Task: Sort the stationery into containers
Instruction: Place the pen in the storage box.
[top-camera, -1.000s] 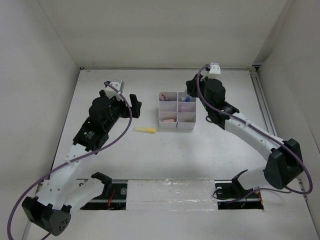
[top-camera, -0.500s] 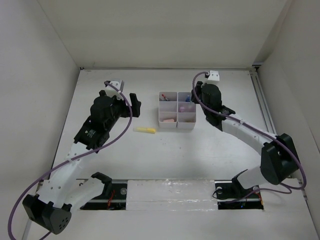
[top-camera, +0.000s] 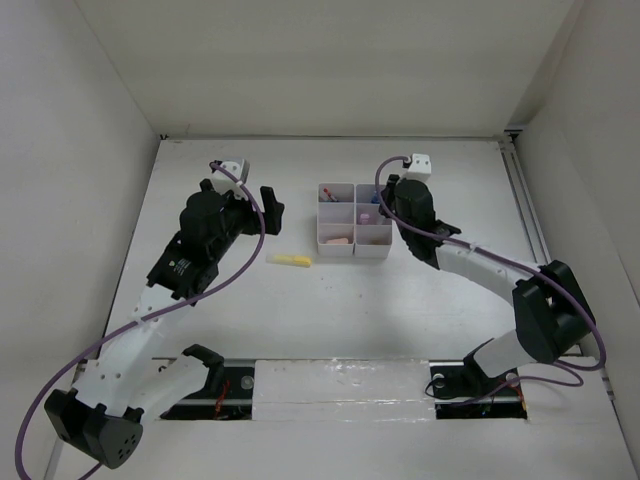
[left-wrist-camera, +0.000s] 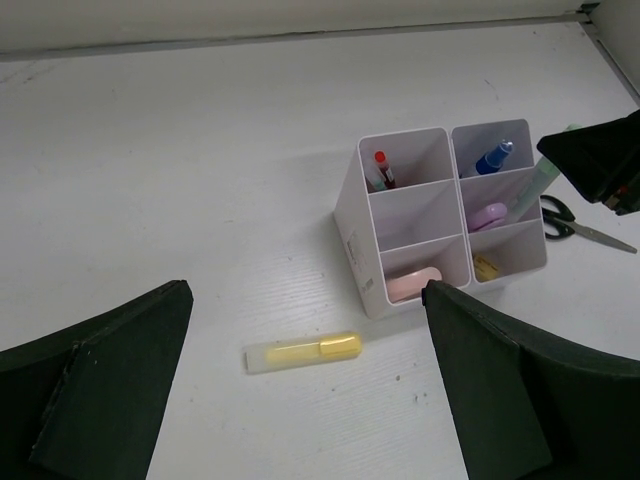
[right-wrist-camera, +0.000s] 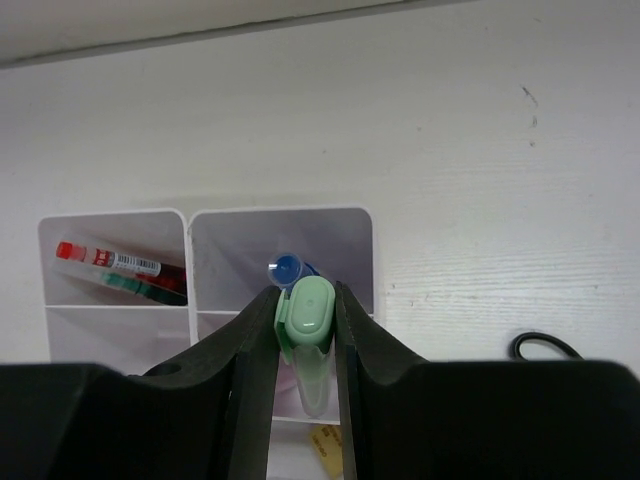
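Observation:
The white organiser tray stands mid-table. My right gripper is shut on a green highlighter, held tilted above the tray's right column, cap just over a blue piece in the far right compartment. A red pen leans in the far left compartment. A yellow highlighter lies on the table left of the tray. My left gripper hangs open above it, holding nothing.
Black-handled scissors lie on the table right of the tray. A pinkish block fills the near left compartment, a lilac item the middle right, a yellow bit the near right. White walls enclose the table.
My right wrist has moved down and a little nearer, bringing the green highlighter over the tray's right column. The left arm and yellow highlighter have not moved.

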